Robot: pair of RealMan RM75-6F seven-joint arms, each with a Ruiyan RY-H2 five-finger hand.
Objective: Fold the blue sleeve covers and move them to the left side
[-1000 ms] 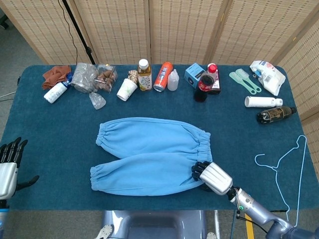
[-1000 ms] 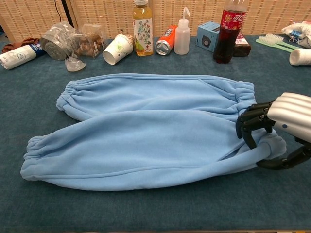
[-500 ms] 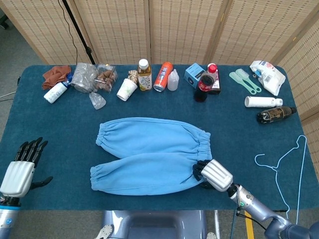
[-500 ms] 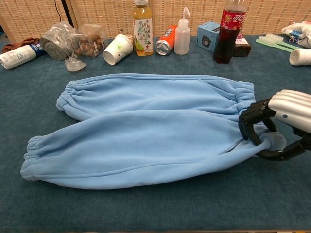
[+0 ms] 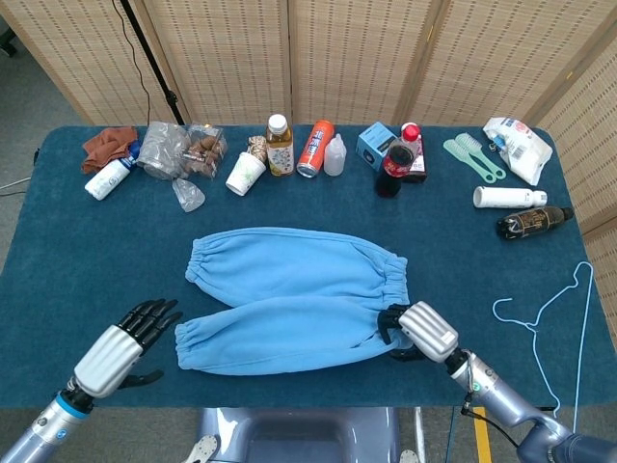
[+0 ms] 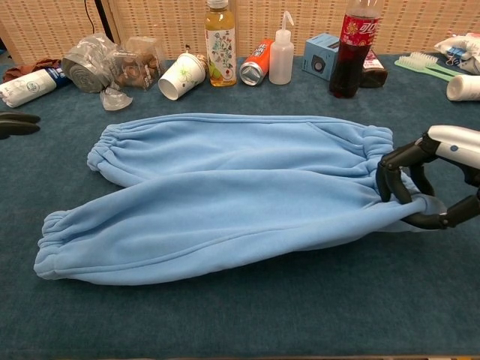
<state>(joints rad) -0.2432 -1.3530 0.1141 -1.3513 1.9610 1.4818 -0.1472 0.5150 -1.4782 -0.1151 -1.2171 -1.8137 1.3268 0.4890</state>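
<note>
Two light blue sleeve covers lie side by side across the middle of the table, the far one (image 5: 294, 260) (image 6: 240, 142) flat and the near one (image 5: 275, 336) (image 6: 210, 225) overlapping it. My right hand (image 5: 416, 331) (image 6: 431, 180) grips the near cover's right cuff and holds it slightly off the cloth. My left hand (image 5: 123, 349) hovers open just left of the near cover's left cuff, fingers spread, touching nothing. In the chest view only its dark fingertips (image 6: 16, 123) show at the left edge.
A row of bottles, a can (image 5: 314, 148), a paper cup (image 5: 245, 174), plastic bags and a blue box (image 5: 376, 145) lines the far edge. Brushes, a white tube and a dark bottle (image 5: 533, 223) lie at the far right. A light blue hanger (image 5: 549, 318) sits near the right edge.
My left hand has moved from the table's left edge rightwards to the near cover's left cuff. My right hand has lifted the right cuff and drawn it slightly right.
</note>
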